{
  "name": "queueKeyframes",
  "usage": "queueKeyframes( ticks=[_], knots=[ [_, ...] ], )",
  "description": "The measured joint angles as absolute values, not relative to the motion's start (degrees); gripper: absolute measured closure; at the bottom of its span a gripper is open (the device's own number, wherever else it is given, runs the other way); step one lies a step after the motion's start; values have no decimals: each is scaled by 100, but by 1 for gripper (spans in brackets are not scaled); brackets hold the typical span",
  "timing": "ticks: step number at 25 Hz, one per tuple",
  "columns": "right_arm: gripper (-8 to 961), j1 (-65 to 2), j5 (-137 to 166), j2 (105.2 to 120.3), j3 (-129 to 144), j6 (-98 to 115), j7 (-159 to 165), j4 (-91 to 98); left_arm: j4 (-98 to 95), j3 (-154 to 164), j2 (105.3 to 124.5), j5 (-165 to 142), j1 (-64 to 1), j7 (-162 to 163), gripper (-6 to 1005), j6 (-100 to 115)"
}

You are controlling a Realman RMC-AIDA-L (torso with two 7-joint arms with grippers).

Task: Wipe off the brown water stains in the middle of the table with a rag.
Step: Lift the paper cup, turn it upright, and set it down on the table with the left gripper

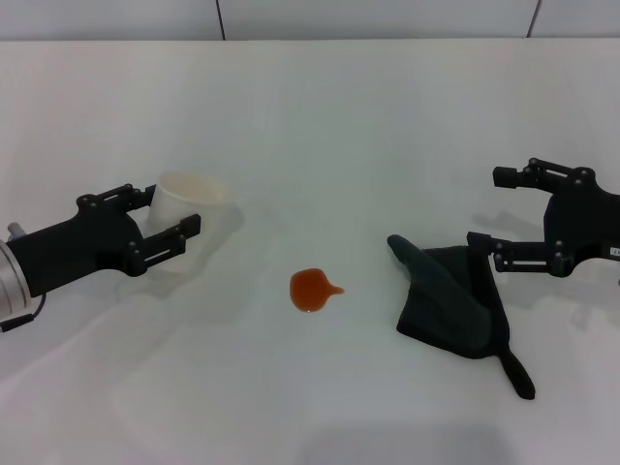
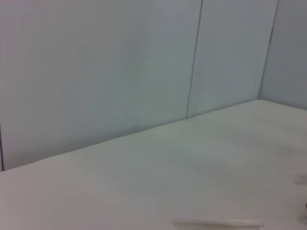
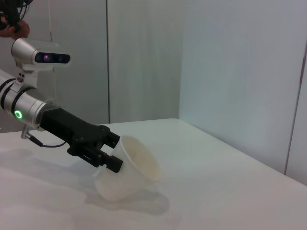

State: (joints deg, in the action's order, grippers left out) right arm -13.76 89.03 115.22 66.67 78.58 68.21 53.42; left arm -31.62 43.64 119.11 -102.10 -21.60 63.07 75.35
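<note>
Nearest the robot on the white counter [image 1: 320,116], the dark charcoal rag [image 1: 450,298] lies crumpled to the right of centre, its narrow tail trailing toward the front edge, and it has not yet been lifted. Just left of it, in the middle of the surface and well clear of the cloth, sits the brown water stain [image 1: 310,289], a small orange-brown blot with a short point facing the rag. The right gripper [image 1: 489,207] hangs at the rag's far right edge with its fingers spread wide and empty; the lower finger looks to be at or just over the cloth's edge, though contact cannot be confirmed. Farther back on the left, the left gripper [image 1: 172,213] has its fingers set around a tilted white cup [image 1: 194,218], seemingly closed on its wall. By my reading the step in hand is picking up the rag. The next move calls for the right gripper to come down over the bunched folds, close firmly on them, then carry the cloth left onto the blot and sweep across it.
</note>
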Motion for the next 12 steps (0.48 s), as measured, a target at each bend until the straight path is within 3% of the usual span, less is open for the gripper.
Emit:
queueKeyframes(
  ticks=[12],
  knots=[
    [80, -1404, 8894, 11522, 6680, 7852, 6846, 5372, -3173, 4369, 11906, -10227, -2181, 5676, 350, 7489]
  ],
)
